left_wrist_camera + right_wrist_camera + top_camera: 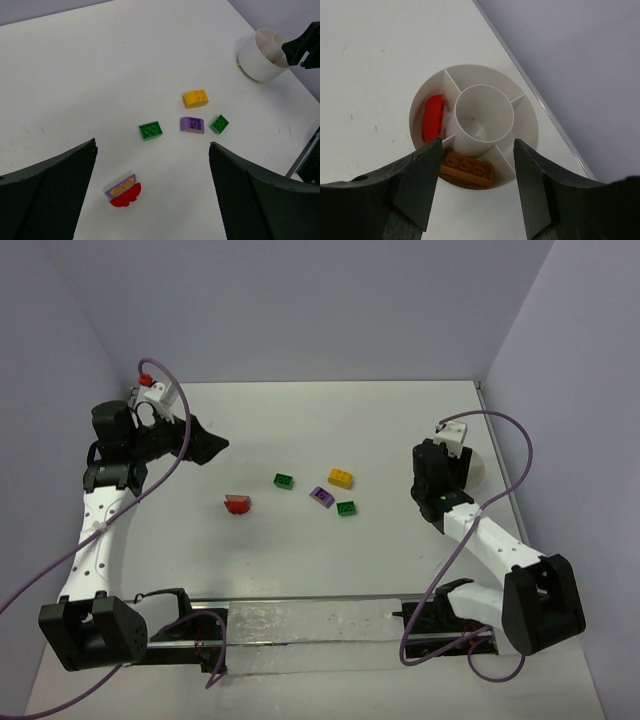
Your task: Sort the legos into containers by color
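Observation:
Five legos lie mid-table: a red brick [123,190] with a purple tile on it, two green bricks [150,130] [219,124], a purple one [192,124] and a yellow one [195,98]. My left gripper [152,150] hangs open above them, nearest the red brick, touching nothing. The white round container [475,72] stands at the far right by the table edge. One wedge holds a red brick [434,117], the neighbouring wedge an orange-brown brick [467,168]. My right gripper [477,146] hovers open just over the orange-brown brick, its fingers apart from it.
The table's right edge [540,105] runs close behind the container, with the purple-grey wall beyond it. In the top view the right arm [452,472] covers most of the container [481,468]. Cables loop beside both arms.

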Robot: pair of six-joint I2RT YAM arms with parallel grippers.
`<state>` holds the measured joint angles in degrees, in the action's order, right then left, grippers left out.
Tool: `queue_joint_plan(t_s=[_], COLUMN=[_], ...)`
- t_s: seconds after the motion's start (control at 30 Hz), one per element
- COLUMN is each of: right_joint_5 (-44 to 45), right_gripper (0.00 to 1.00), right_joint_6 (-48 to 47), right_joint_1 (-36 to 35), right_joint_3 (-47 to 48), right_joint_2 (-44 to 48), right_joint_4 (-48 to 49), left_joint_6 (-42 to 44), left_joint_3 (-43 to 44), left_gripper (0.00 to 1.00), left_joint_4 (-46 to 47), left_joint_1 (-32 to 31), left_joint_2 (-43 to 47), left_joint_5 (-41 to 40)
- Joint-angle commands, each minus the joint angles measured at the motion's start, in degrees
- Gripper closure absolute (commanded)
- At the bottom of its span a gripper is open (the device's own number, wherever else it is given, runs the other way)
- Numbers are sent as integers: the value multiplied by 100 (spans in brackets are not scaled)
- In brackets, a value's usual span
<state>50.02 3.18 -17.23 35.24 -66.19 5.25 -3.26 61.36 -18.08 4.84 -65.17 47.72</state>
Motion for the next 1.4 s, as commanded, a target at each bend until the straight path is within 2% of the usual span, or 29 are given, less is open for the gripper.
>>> queue_joint_plan(t_s=[0.0, 0.13, 0.27, 0.37, 0.47, 0.6, 0.77, 0.9, 0.97, 1.13, 1.37], right_joint_5=[-347, -1223, -2252, -3311, -4435, -5962, -6668, -6999, -7197, -7664, -7709], right_gripper=[31, 17, 1, 0, 0, 0, 0, 0, 0, 0, 0], right_joint_6=[133, 158, 154, -115, -231, -117, 84, 105, 148, 218, 122], right_joint_1=[-107, -286, -386, -386, -386, -386, -363, -233, -60, 272, 378], right_joint_3=[201, 623, 1450, 1920, 2194, 2485, 2470, 2616, 2724, 2769, 2838], right_joint_2=[526, 961, 786, 581, 371, -6, -240, -517, -620, -755, -931], right_joint_4=[-294, -969, -1943, -2423, -2823, -3249, -3255, -3384, -3463, -3495, -3606], left_joint_6=[505, 1292, 3394, 4672, 5707, 6421, 7453, 8836, 9063, 8887, 8781], left_joint_3=[127, 173, 433, 613, 681, 471, 98, 452, 590, 464, 236], left_gripper=[1, 1, 1, 2, 3, 3, 4, 5, 5, 6, 8], left_joint_4=[-245, -976, -2485, -3412, -3899, -3588, -3156, -3909, -4056, -3370, -2888], left_joint_1=[-18, -19, -45, -62, -79, -96, -305, -361, -372, -493, -871], left_joint_2=[22, -163, -701, -1217, -1580, -1766, -2070, -2766, -3029, -3326, -3564], left_joint_5=[6, 18, -18, -172, -294, -269, -287, -251, -176, -377, -545])
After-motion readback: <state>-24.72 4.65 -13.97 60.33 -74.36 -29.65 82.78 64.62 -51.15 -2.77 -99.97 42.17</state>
